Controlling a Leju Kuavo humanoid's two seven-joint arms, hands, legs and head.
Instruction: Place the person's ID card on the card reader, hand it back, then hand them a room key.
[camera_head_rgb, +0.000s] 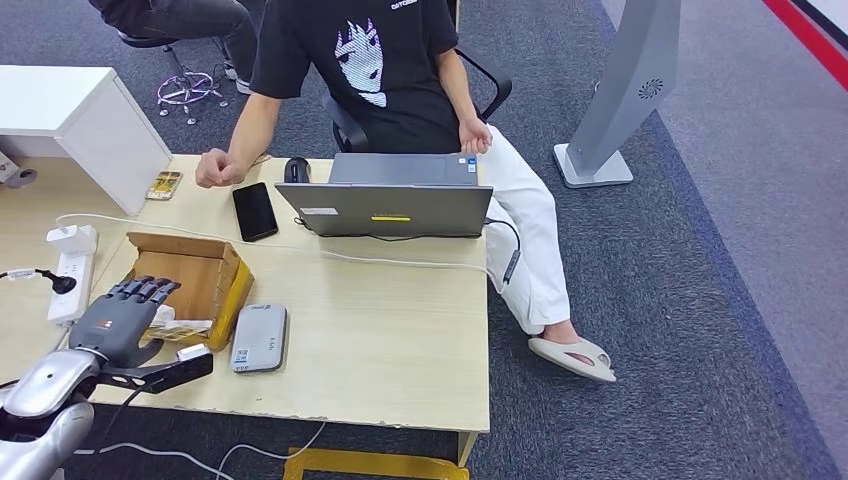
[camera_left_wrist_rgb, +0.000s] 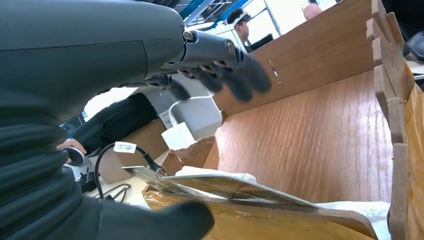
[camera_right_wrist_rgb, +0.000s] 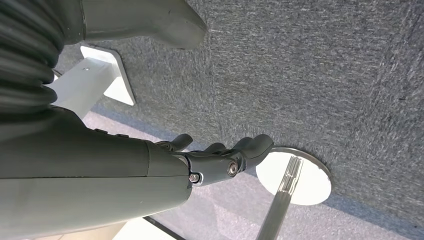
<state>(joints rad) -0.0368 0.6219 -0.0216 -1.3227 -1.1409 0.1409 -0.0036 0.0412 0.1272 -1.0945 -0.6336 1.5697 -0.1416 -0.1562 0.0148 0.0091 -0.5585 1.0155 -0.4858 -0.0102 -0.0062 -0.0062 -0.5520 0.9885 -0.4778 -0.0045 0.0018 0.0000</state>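
1. Head view: the left hand (camera_head_rgb: 125, 318) hovers with fingers spread over the open cardboard box (camera_head_rgb: 205, 272), holding nothing. The flat grey card reader (camera_head_rgb: 259, 338) lies bare just beside the box, so the room-key step seems to be in hand.
2. Left wrist view: glossy flat cards (camera_left_wrist_rgb: 220, 185) lie inside, between smooth wood-grained walls.
3. Right wrist view: the right hand (camera_right_wrist_rgb: 215, 160) hangs over grey carpet, fingers loosely curled, holding nothing.
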